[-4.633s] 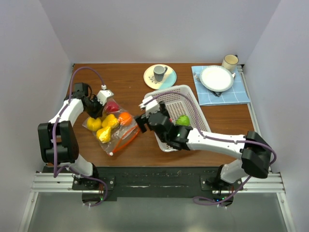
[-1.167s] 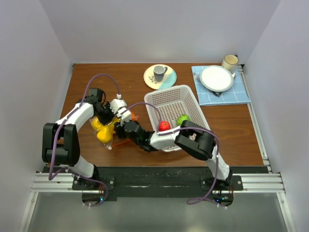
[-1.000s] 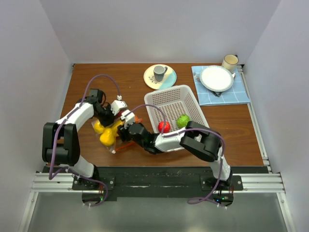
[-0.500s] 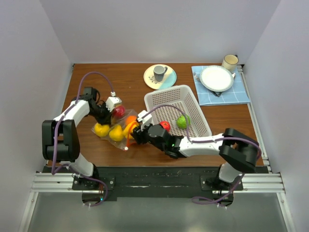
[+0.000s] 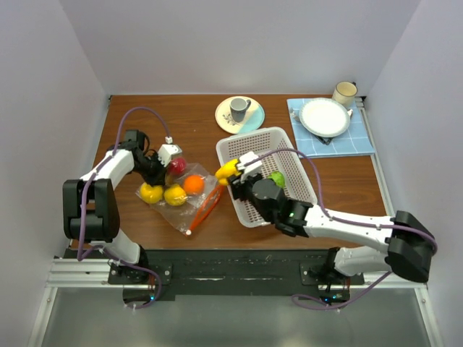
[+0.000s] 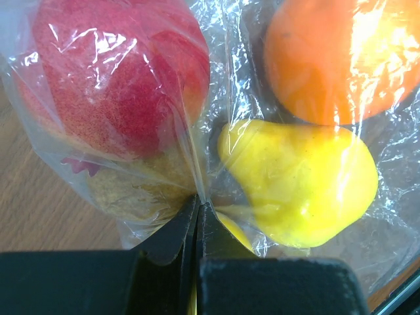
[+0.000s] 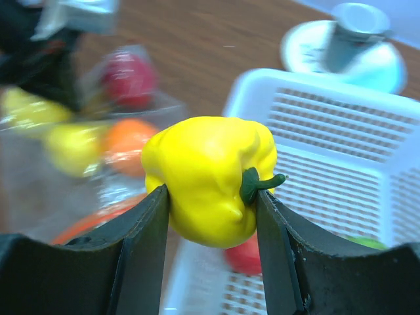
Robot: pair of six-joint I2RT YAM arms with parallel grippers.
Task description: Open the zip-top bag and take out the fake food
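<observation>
The right gripper [image 7: 210, 220], clamped on a yellow pepper [image 7: 205, 172], hangs at the left rim of the white basket [image 5: 249, 136], which opens rightward, while the left gripper [image 6: 198, 209] pinches the zip-top bag [image 5: 181, 213] tight near the desk's left edge.

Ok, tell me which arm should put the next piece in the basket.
Right. The right gripper holds the yellow pepper at the basket rim; the left gripper is shut on the zip-top bag.
</observation>
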